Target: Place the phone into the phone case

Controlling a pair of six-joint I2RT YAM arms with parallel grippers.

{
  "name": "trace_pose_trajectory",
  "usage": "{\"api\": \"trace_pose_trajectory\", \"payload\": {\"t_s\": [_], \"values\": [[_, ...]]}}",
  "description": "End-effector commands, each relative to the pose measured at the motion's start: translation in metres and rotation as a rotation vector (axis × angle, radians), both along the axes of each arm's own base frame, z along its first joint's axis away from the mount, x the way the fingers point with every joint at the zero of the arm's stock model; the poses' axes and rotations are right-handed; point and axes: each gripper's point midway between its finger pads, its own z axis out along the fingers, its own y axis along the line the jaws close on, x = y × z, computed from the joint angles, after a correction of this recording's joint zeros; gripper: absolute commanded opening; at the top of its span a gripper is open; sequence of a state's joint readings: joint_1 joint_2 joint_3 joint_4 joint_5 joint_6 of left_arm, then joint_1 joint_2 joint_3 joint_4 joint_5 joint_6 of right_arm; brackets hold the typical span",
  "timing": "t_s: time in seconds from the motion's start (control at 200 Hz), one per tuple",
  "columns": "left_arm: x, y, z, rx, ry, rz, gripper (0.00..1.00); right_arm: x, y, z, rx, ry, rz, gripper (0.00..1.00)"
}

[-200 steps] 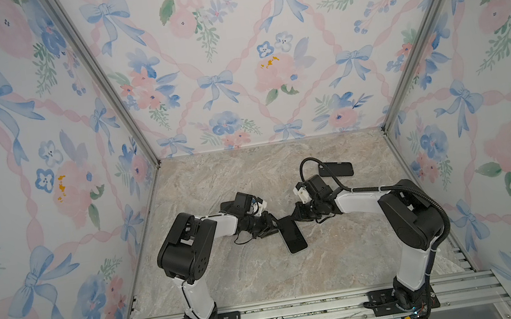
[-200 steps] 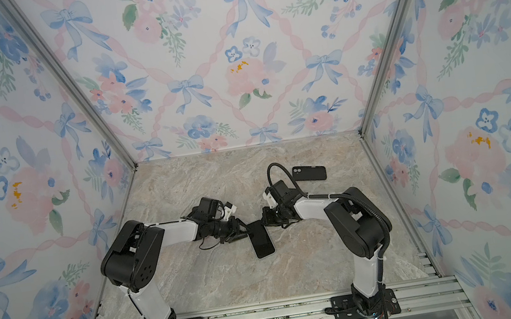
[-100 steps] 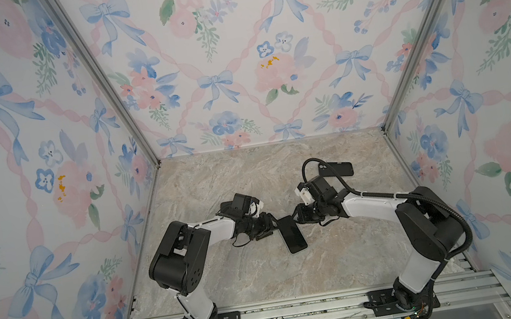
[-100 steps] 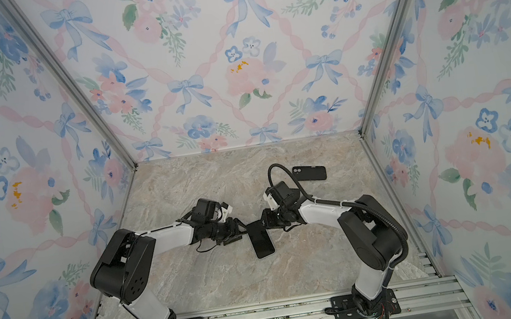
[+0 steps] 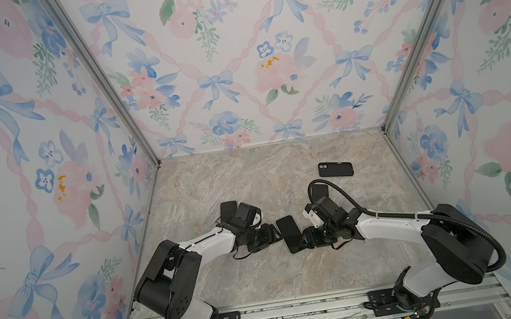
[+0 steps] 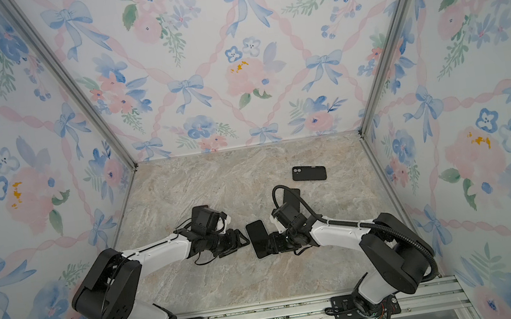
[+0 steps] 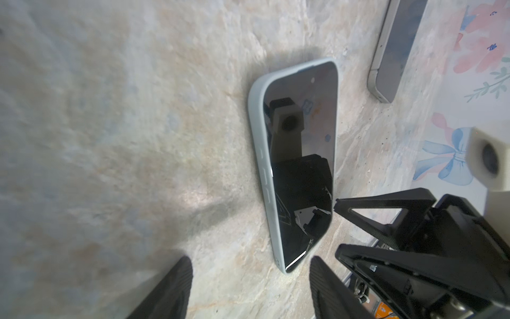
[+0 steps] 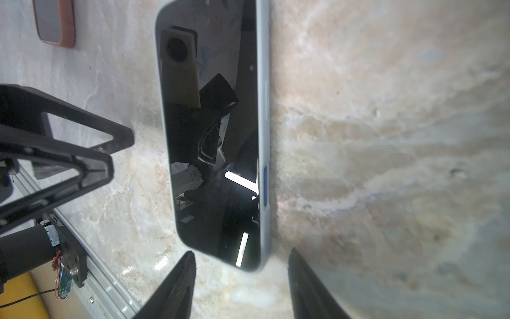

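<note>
In both top views we see the phone (image 5: pixel 289 235) flat on the table (image 5: pixel 249 175), screen up, between the left claw (image 5: pixel 274 235) and the right claw (image 5: pixel 307 239). Left wrist view — jaws wide, gripping nothing; a pale phone case (image 7: pixel 255 132) rims the phone. Right wrist view — jaws likewise apart, the phone's end near their tips.
</note>
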State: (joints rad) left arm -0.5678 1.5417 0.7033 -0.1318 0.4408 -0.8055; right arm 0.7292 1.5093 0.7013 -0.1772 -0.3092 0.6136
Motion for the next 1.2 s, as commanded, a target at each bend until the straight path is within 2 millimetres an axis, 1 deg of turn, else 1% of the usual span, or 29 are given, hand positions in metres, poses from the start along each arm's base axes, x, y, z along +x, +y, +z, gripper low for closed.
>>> {"api": "trace_pose_trajectory", "payload": {"t_s": [0.0, 0.05, 0.18, 0.305, 0.38, 0.435, 0.45, 0.465, 0.485, 0.565, 0.6, 0.615, 0.685, 0.73, 0.8, 0.865, 0.935, 1.01, 1.055, 1.09, 1.195], "values": [[-0.01, 0.011, -0.01, 0.074, 0.045, 0.024, 0.66, -0.005, 0.007, -0.002, 0.015, 0.002, -0.013, 0.54], [-0.011, 0.01, -0.011, 0.077, 0.046, 0.024, 0.66, -0.008, 0.01, -0.005, 0.014, 0.005, -0.009, 0.53], [-0.012, 0.01, -0.011, 0.085, 0.044, 0.025, 0.65, -0.011, 0.016, -0.003, 0.025, 0.0, -0.003, 0.49], [-0.012, 0.01, -0.011, 0.101, 0.041, 0.027, 0.65, -0.015, 0.022, -0.002, 0.035, -0.002, 0.001, 0.48], [-0.011, 0.012, -0.01, 0.121, 0.034, 0.031, 0.65, -0.018, 0.027, 0.001, 0.044, -0.005, 0.003, 0.47], [-0.012, 0.016, -0.013, 0.165, 0.03, 0.032, 0.62, -0.019, 0.029, 0.008, 0.049, -0.029, 0.006, 0.47], [-0.015, 0.019, -0.015, 0.186, 0.036, 0.032, 0.62, -0.018, 0.028, 0.011, 0.044, -0.043, 0.006, 0.47], [-0.008, 0.015, -0.008, 0.187, 0.014, 0.036, 0.62, -0.016, 0.025, 0.013, 0.035, -0.062, 0.001, 0.47], [-0.007, 0.016, -0.007, 0.21, 0.011, 0.039, 0.62, -0.014, 0.02, 0.016, 0.017, -0.089, -0.009, 0.49], [-0.005, 0.019, -0.007, 0.324, -0.005, 0.041, 0.65, 0.001, -0.005, 0.032, -0.067, -0.234, -0.046, 0.59], [-0.001, 0.018, -0.003, 0.369, -0.013, 0.04, 0.66, 0.008, -0.015, 0.041, -0.099, -0.293, -0.075, 0.63], [0.0, 0.018, -0.002, 0.387, -0.016, 0.038, 0.67, 0.009, -0.018, 0.045, -0.112, -0.328, -0.06, 0.64], [0.007, 0.011, 0.003, 0.456, -0.023, 0.028, 0.68, 0.019, -0.036, 0.062, -0.161, -0.441, -0.091, 0.7], [0.011, 0.004, 0.005, 0.49, -0.03, 0.017, 0.69, 0.024, -0.045, 0.071, -0.185, -0.499, -0.107, 0.77], [0.016, -0.006, 0.005, 0.534, -0.027, 0.012, 0.7, 0.03, -0.058, 0.079, -0.22, -0.544, -0.129, 0.87], [0.017, -0.007, -0.001, 0.598, 0.011, 0.023, 0.69, 0.033, -0.064, 0.078, -0.219, -0.538, -0.12, 0.9], [0.019, -0.012, -0.006, 0.638, 0.052, 0.016, 0.69, 0.035, -0.067, 0.077, -0.21, -0.519, -0.112, 0.93], [0.019, -0.023, -0.005, 0.64, 0.062, 0.01, 0.7, 0.038, -0.07, 0.077, -0.201, -0.511, -0.108, 0.95], [0.019, -0.027, -0.003, 0.647, 0.063, 0.012, 0.71, 0.039, -0.073, 0.076, -0.195, -0.503, -0.11, 0.95], [0.02, -0.026, -0.002, 0.661, 0.067, 0.02, 0.72, 0.04, -0.074, 0.075, -0.188, -0.499, -0.114, 0.97], [0.022, -0.025, 0.002, 0.686, 0.075, 0.05, 0.73, 0.04, -0.078, 0.066, -0.159, -0.471, -0.124, 0.99]]}}
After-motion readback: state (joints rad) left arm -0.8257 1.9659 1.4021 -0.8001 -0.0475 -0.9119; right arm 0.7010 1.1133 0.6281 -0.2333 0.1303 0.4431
